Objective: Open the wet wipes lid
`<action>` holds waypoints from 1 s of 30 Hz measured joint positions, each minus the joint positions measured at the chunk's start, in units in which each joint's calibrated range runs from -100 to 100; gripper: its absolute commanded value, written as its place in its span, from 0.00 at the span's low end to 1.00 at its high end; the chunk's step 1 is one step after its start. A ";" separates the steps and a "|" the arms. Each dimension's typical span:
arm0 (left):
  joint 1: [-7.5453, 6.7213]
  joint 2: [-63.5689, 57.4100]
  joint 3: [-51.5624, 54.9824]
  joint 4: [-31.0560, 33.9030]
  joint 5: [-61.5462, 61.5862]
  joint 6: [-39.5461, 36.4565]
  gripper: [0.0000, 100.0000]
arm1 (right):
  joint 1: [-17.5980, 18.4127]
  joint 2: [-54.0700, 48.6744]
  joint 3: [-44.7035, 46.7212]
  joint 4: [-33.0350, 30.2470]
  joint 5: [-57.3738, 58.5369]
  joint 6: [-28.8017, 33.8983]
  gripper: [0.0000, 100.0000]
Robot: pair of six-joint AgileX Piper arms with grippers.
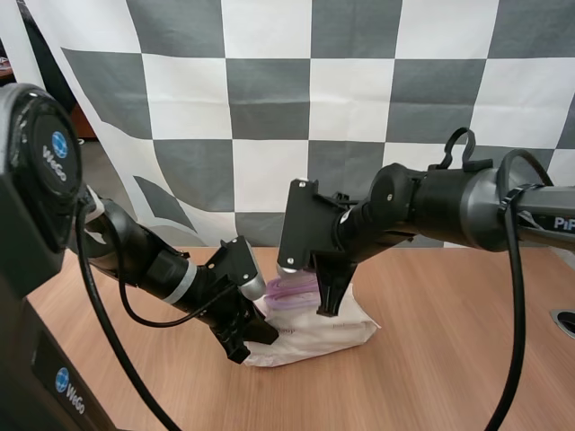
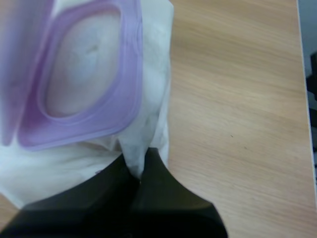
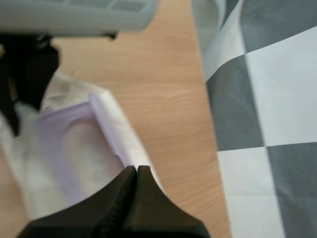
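Observation:
A white wet wipes pack [image 1: 314,337] lies on the wooden table [image 1: 449,359], with a purple lid frame [image 2: 124,99] on its top. My left gripper [image 2: 139,171] is shut, pinching the pack's edge [image 2: 153,99]; in the high view it [image 1: 241,346] sits at the pack's left end. The purple lid flap [image 3: 111,129] stands raised off the frame. My right gripper [image 3: 134,169] has its tips closed together on the flap's free edge, and hangs over the pack's top [image 1: 328,305]. The left gripper [image 3: 25,74] appears dark at the pack's left end.
Bare wood stretches to the right of the pack and toward the front edge. A round dark hole [image 1: 564,321] sits in the table at the far right. Both arms crowd the space just above the pack.

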 measured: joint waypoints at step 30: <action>0.00 0.00 0.02 1.37 2.64 0.00 0.00 | 0.00 10.93 -0.11 0.11 -15.50 0.00 0.00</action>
